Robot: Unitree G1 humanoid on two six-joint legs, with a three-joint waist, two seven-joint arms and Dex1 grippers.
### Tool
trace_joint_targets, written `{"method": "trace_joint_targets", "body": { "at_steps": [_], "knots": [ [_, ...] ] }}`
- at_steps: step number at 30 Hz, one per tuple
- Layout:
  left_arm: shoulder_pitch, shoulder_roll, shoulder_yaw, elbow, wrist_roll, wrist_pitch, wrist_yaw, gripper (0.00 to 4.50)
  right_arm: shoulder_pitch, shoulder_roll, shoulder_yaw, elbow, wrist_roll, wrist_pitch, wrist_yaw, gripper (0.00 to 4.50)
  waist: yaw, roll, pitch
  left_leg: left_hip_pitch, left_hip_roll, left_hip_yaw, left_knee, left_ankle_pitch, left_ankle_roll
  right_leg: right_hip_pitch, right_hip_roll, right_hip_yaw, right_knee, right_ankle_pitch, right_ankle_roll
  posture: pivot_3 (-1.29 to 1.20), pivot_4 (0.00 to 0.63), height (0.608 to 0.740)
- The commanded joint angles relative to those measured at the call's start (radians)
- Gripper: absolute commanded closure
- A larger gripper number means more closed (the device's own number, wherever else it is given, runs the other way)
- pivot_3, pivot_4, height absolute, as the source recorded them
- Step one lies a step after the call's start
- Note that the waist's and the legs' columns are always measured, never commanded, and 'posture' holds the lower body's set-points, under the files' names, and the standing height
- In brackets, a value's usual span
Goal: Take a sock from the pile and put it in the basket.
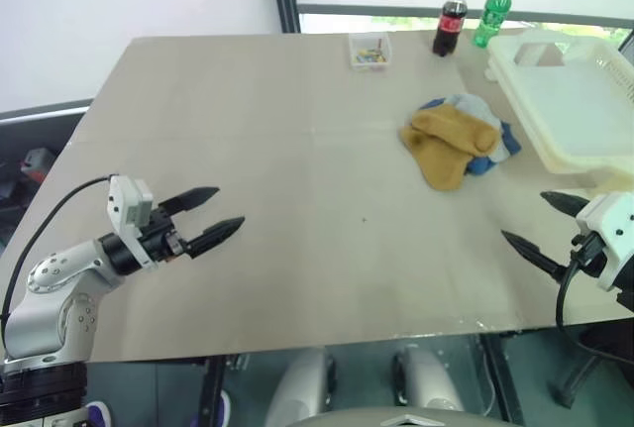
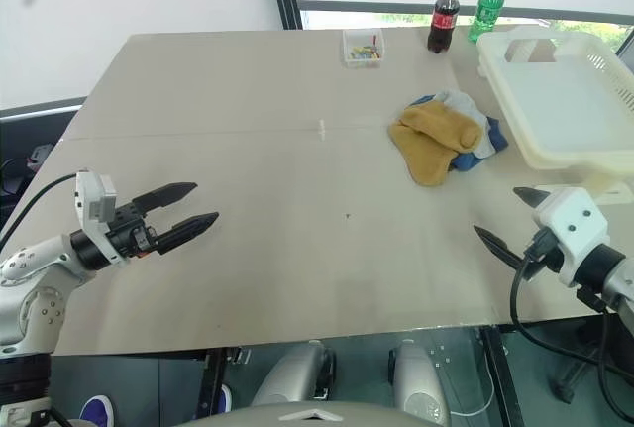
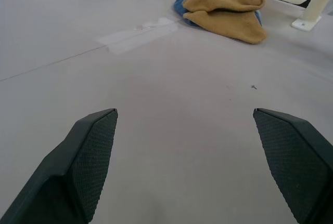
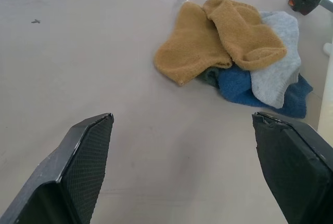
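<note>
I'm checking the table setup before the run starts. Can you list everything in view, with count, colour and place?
Sock pile: one soft heap, two mustard-yellow socks on top of pale grey and blue ones, right half of the table beside the basket.
Slotted plastic basket: one, cream-white, shallow and rectangular, far right of the table, nothing visible in it.
Small clear plastic box: one, small coloured bits inside, far edge of the table.
Cola bottle: one, dark with red cap, upright at the far edge.
Green bottle: one, yellow cap, upright beside the cola bottle.
Table: one, beige.
Left gripper: black fingers, open, over the near left of the table.
Right gripper: black fingers, open, near right, short of the pile.
</note>
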Motion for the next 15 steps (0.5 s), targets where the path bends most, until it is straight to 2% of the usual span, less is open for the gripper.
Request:
{"method": "trace_joint_targets", "body": {
  "at_steps": [1, 9, 15],
  "knots": [
    [-0.009, -0.008, 0.003, -0.033, -0.008, -0.015, 0.003, 0.00, -0.015, -0.010, 0.005, -0.017, -0.002, 0.008, -0.018, 0.08, 0.000, 0.000, 0.000, 0.000, 0.000, 0.000, 0.000, 0.000, 0.000, 0.000, 0.000, 0.000, 0.000, 0.000, 0.000, 0.00, 0.150, 0.740],
    [-0.032, -0.056, -0.053, -0.095, -0.006, -0.009, 0.016, 0.00, -0.104, -0.001, 0.131, -0.036, -0.069, 0.097, -0.131, 0.08, -0.002, 0.000, 0.000, 0.000, 0.000, 0.000, 0.000, 0.000, 0.000, 0.000, 0.000, 0.000, 0.000, 0.000, 0.000, 0.00, 0.150, 0.740],
    [-0.054, -0.083, -0.112, -0.154, 0.016, -0.012, 0.049, 0.00, -0.307, 0.044, 0.313, 0.074, -0.155, 0.126, -0.217, 0.08, -0.004, 0.000, 0.000, 0.000, -0.001, 0.001, 0.000, 0.000, 0.000, -0.001, 0.000, 0.000, 0.001, 0.000, 0.000, 0.00, 0.150, 0.740]
  ]
}}
